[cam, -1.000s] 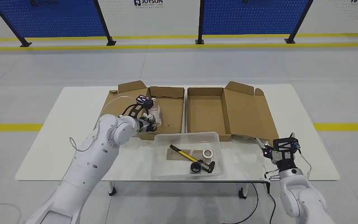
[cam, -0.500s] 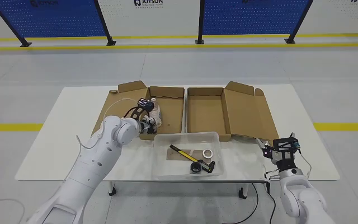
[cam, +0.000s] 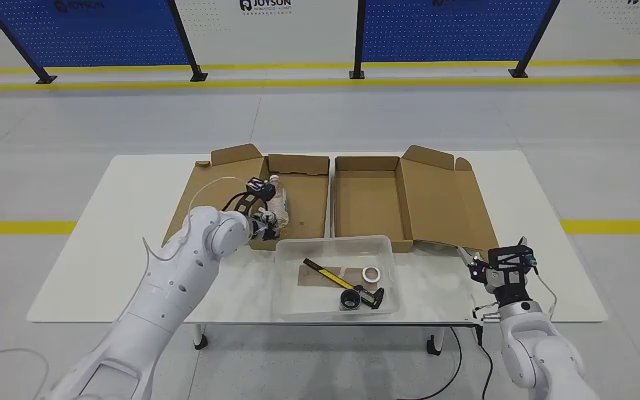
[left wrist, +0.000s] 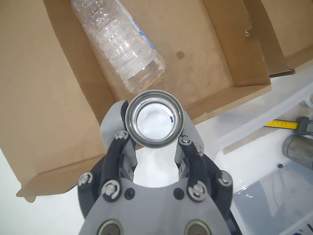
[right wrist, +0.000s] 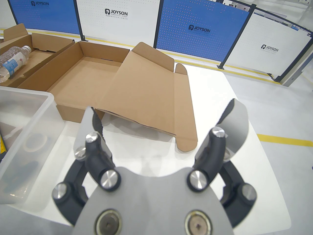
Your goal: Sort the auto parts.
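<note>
The left tool (left wrist: 154, 123) pinches a metal ring (left wrist: 131, 123) over the 6 o'clock wall of the left carton (left wrist: 195, 25), with a bottle (left wrist: 117, 32) just beyond at 12. This looks like the placing step: next, carry the ring inward and let go. The right tool (right wrist: 162, 110) rests spread at the worktop's (cam: 120, 250) 4 o'clock corner.

I see my left arm (cam: 190, 275), a glossy white shell at seven o'clock, trailing a thin white cable (cam: 215, 179). The left gripper (left wrist: 154, 123) and right gripper (right wrist: 162, 121) have grey metal fingers (right wrist: 237, 116), black links and silver screws.
</note>
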Motion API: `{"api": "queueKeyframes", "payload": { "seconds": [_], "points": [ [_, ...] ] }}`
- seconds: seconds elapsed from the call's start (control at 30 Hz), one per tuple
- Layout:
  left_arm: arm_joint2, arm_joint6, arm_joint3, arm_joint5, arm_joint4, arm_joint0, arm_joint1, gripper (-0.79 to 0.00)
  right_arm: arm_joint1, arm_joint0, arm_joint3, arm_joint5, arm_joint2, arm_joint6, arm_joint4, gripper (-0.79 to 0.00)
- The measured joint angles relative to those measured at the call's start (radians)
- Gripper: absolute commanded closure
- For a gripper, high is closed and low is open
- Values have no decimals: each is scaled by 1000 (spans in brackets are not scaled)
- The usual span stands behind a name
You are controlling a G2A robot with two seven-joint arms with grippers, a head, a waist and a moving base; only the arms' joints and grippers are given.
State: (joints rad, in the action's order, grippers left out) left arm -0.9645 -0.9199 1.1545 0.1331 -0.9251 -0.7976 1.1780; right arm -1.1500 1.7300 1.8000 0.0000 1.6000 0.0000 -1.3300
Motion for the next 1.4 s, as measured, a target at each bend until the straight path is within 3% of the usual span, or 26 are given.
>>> {"api": "queueKeyframes", "payload": {
  "seconds": [0.17, 0.23, 0.3, 0.6, 0.8, 0.97, 1.17, 1.4],
  "points": [
    [3, -1, -10, 2, -1, 6, 4, -397, 0, 0, 0, 0, 0, 0, 0, -785],
    [3, 2, -11, 2, -3, 7, 5, -665, 0, 0, 0, 0, 0, 0, 0, -785],
    [2, 4, -9, -1, -8, 9, 5, -785, 0, 0, 0, 0, 0, 0, 0, -785],
    [-28, -6, 79, -20, -44, 6, -2, -785, 0, 0, 0, 0, 0, 0, 0, -785],
    [-77, -45, 236, -14, -52, -10, -15, -785, 0, 0, 0, 0, 0, 0, 0, -785],
    [-93, -132, 401, 57, -5, -33, -23, -785, 0, 0, 0, 0, 0, 0, 0, -785],
    [-39, -236, 520, 170, 124, -53, -19, -785, 0, 0, 0, 0, 0, 0, 0, -785],
    [72, -277, 529, 225, 204, -65, -3, -785, 0, 0, 0, 0, 0, 0, 0, -785]
  ]
}}
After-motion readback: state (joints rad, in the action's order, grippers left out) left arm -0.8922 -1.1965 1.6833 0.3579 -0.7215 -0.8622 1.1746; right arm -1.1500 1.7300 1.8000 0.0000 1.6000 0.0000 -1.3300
